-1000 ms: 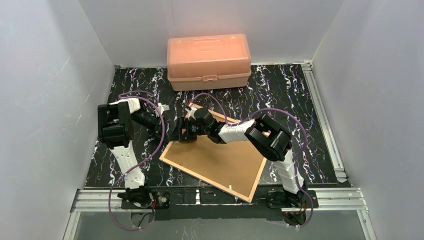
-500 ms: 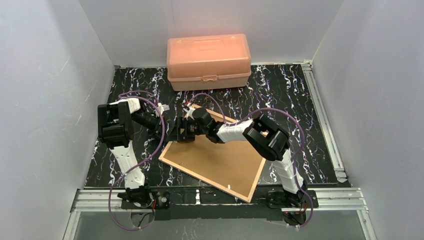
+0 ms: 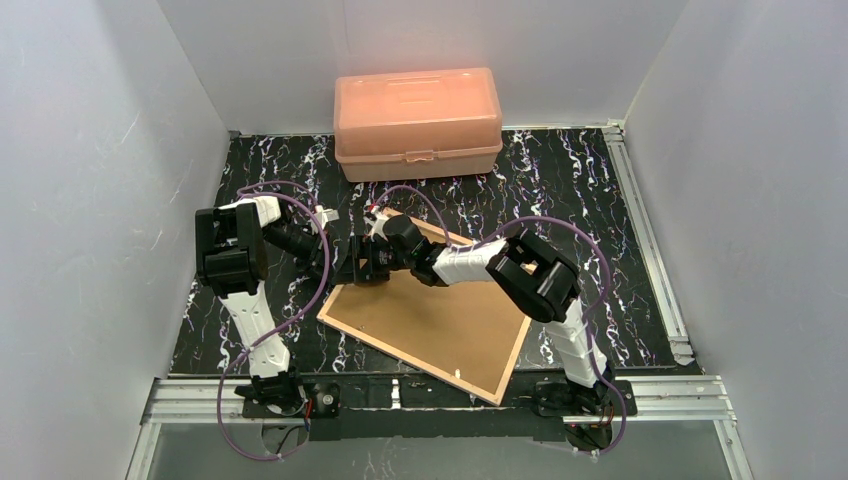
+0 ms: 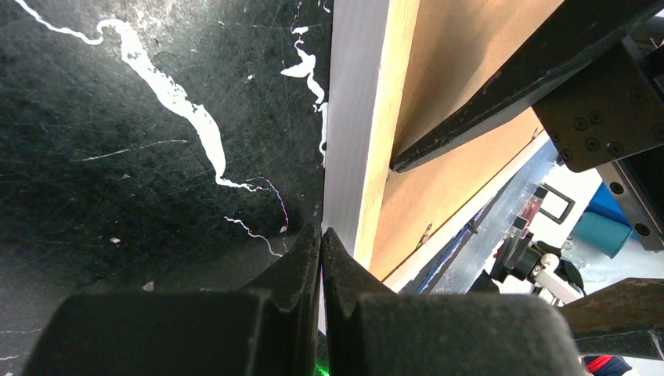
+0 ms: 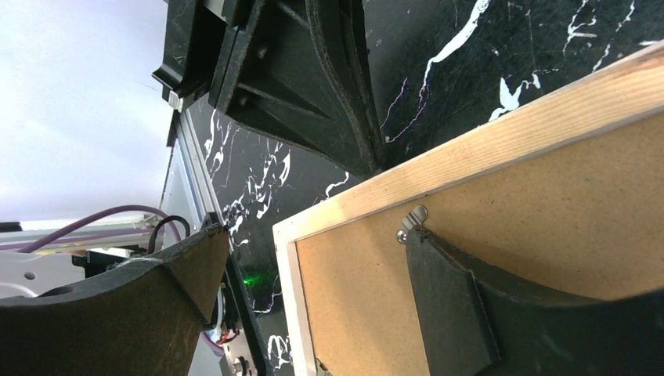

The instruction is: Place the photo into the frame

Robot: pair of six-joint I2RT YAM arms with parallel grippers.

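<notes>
The right end effector [image 5: 317, 239], fingers apart, is shifted slightly left to a tab [image 5: 413, 219] of the frame [image 5: 509, 145], laid face-down on the desk [image 3: 590, 190], probably to free the backing [image 3: 440, 320]. The left end effector [image 4: 321, 235], fingers together, is set against its rail.

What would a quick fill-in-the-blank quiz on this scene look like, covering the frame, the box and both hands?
The frame lies with its ____ side up, showing the brown backing board.
The left hand is ____, with its tips at the frame's outer edge.
The right hand is ____, with one finger beside a metal tab.
The closed box at the table's far edge is ____ in colour.

Missing words: back; shut; open; orange.
</notes>
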